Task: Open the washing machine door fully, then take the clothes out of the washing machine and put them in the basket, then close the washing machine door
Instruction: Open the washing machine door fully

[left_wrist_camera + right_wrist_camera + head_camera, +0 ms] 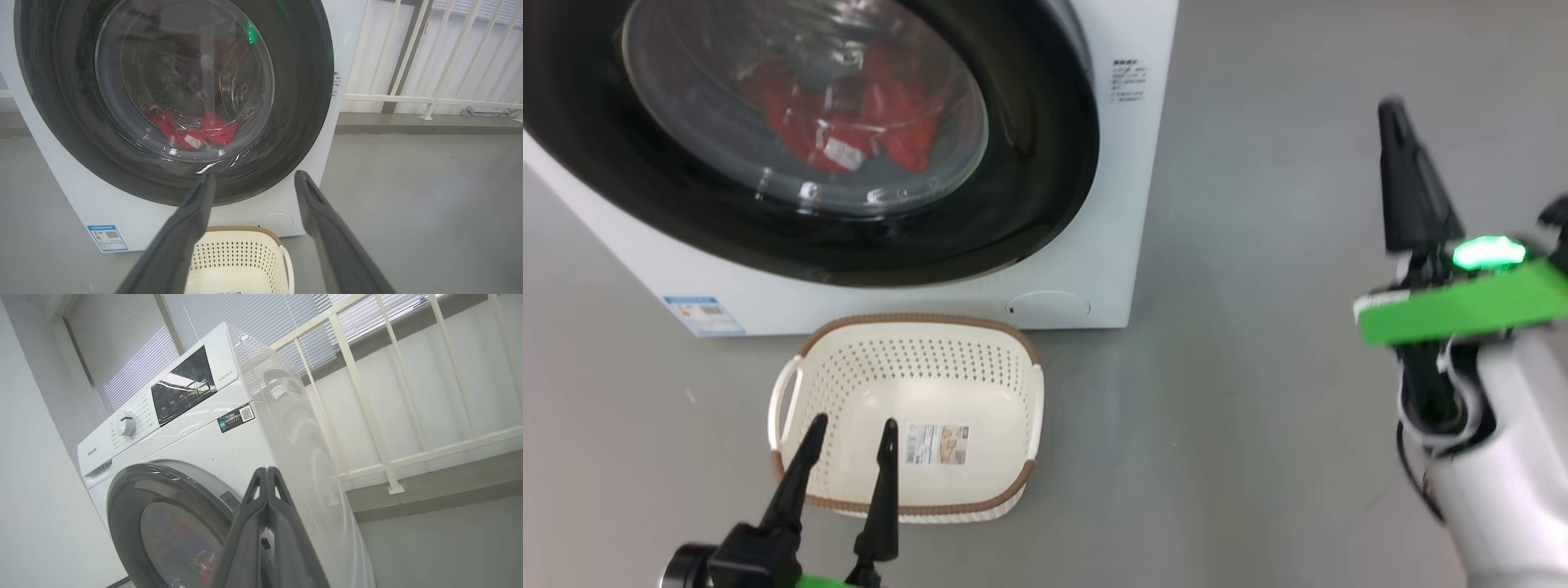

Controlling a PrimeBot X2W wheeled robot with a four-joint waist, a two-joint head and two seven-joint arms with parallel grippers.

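The white washing machine stands ahead with its black-rimmed door closed against the front. Red clothes with a white label lie inside, seen through the glass window, also in the left wrist view. The cream basket sits on the floor right in front of the machine. My left gripper hovers open over the basket's near side, holding nothing. My right gripper is raised to the right of the machine, fingers pressed together and empty; in the right wrist view its tips point at the machine's upper front.
Grey floor spreads wide to the right of the machine. A white railing and a low ledge run behind it on the right. A blue sticker marks the machine's lower left front.
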